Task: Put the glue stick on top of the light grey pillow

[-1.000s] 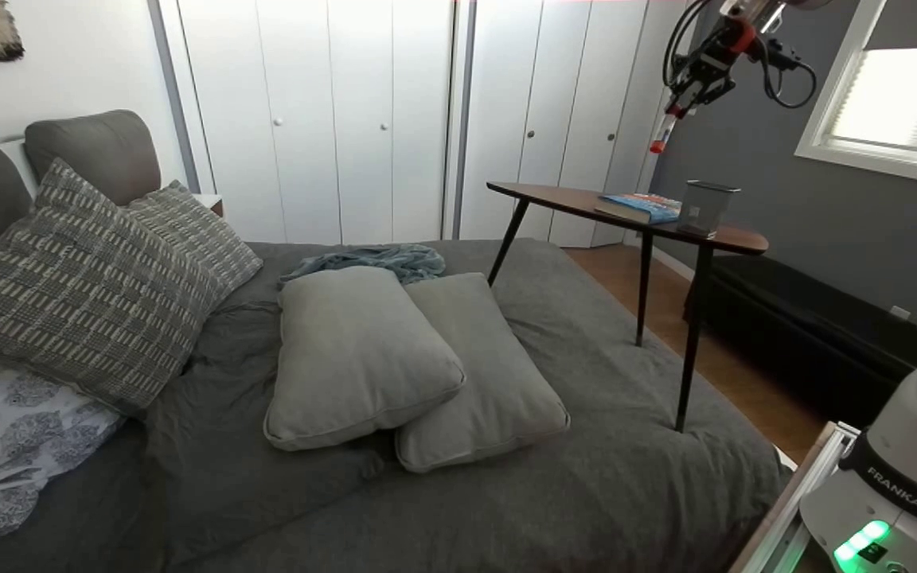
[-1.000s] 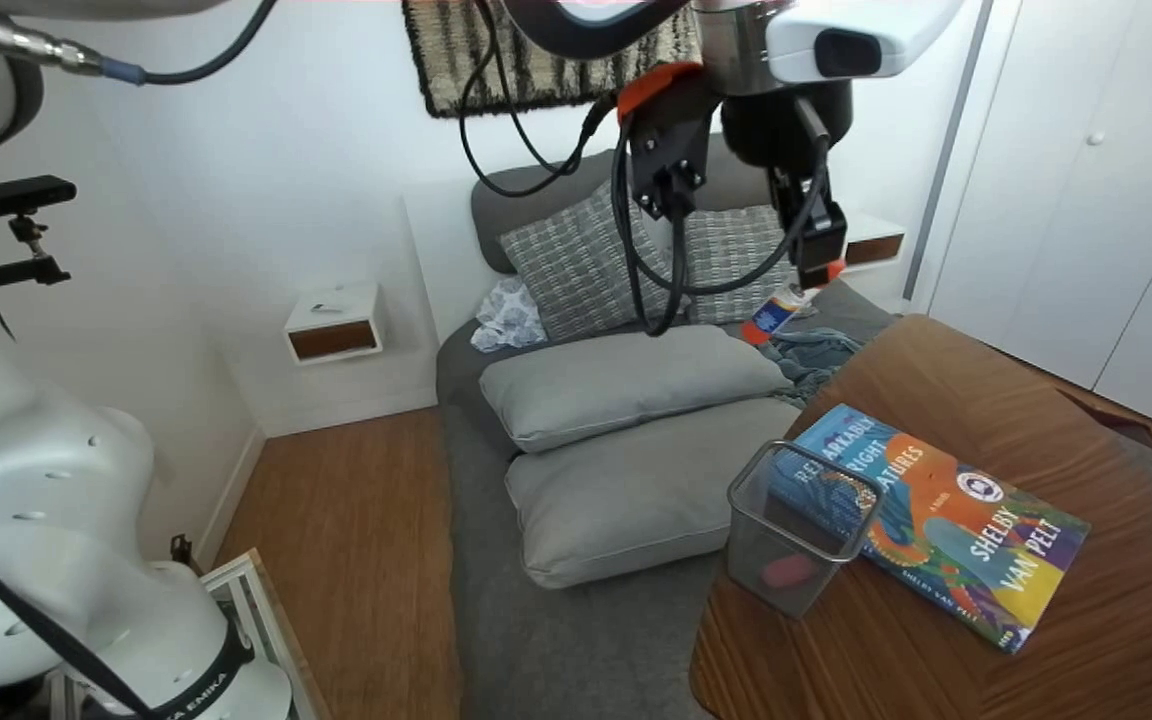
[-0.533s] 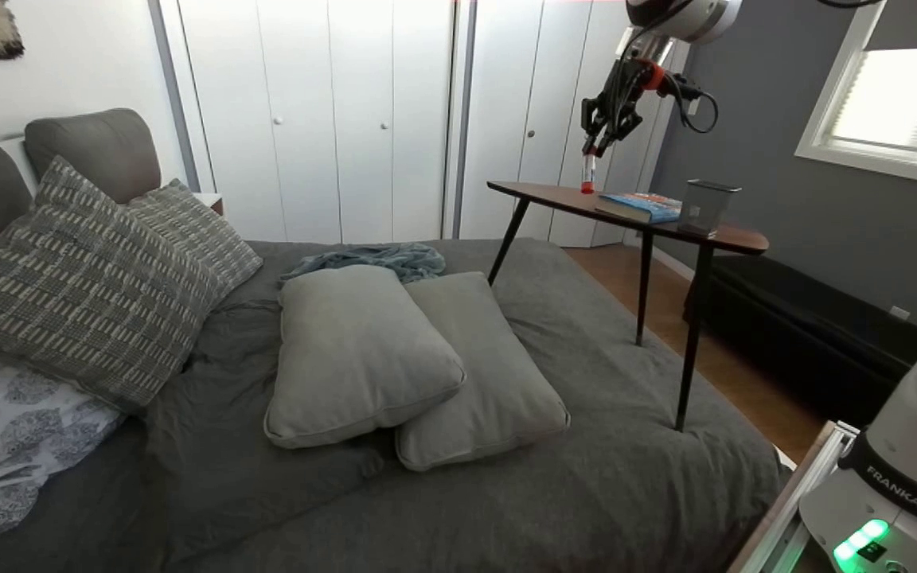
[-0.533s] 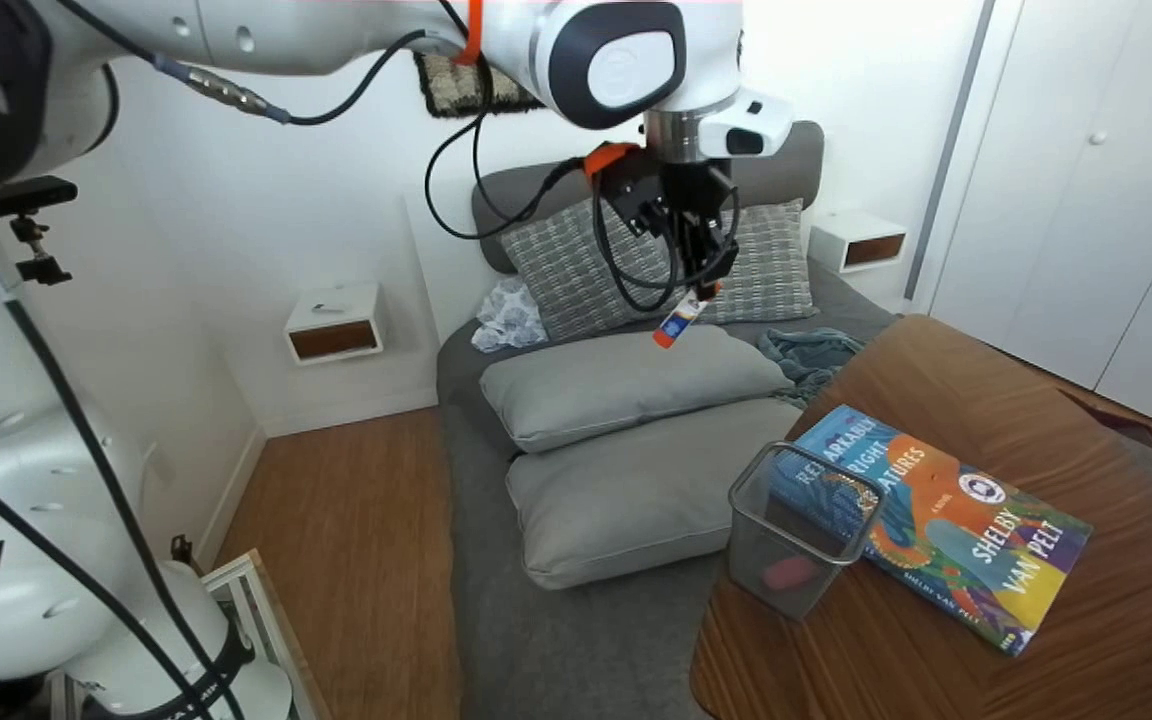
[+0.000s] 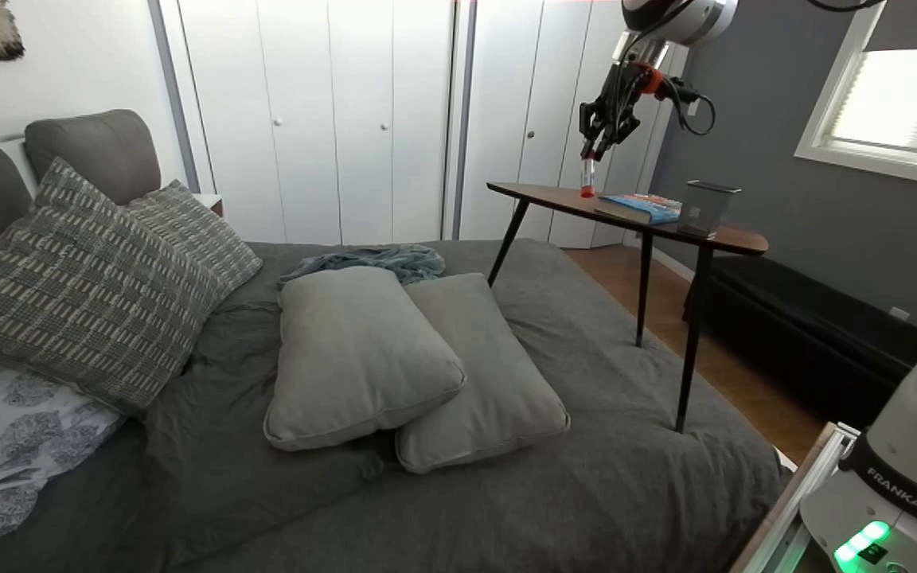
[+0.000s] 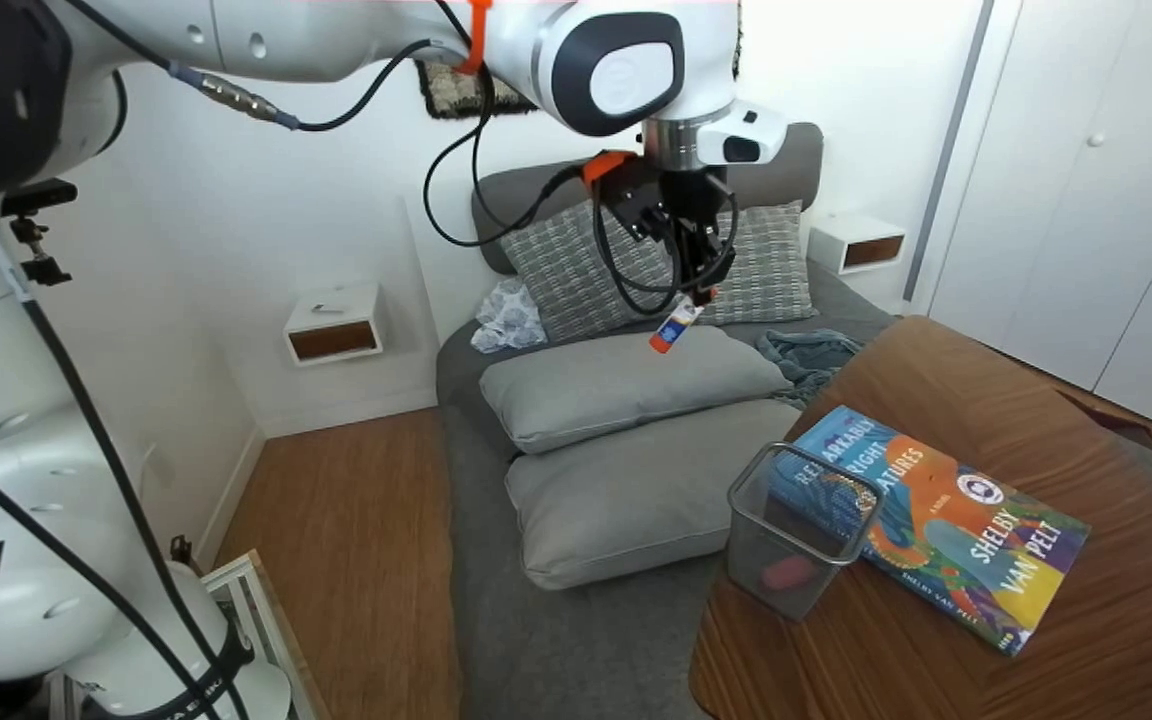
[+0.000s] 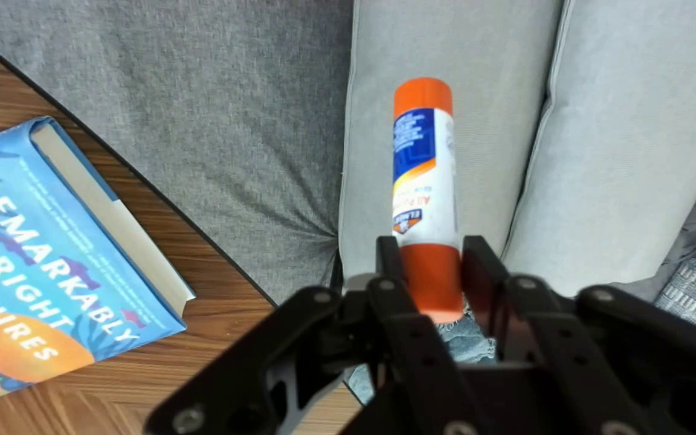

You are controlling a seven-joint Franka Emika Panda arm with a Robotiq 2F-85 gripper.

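Note:
The glue stick [image 7: 423,163] is white and blue with orange ends. My gripper [image 7: 429,263] is shut on its orange end in the wrist view. The stick points away from the jaws, tilted, and hangs in the air; it also shows in both exterior views [image 5: 588,177] [image 6: 676,325], below the gripper [image 5: 595,151] [image 6: 704,288]. Two light grey pillows lie on the bed, overlapping: one nearer the headboard [image 5: 363,354] [image 6: 636,380] and one nearer the table [image 5: 482,374] [image 6: 636,490]. In the wrist view the table-side pillow [image 7: 493,121] is behind the stick, and the headboard-side pillow [image 7: 632,151] is to its right.
A wooden table [image 6: 936,380] stands over the bed's end with a book [image 6: 946,520] and a clear container [image 6: 796,530] on it. Patterned pillows [image 5: 100,294] lean at the headboard. A blue-grey cloth [image 5: 403,259] lies behind the light grey pillows.
Within the last second my gripper carried the glue stick lower and towards the headboard pillows' side, left in both exterior views. In the last half second it has barely moved.

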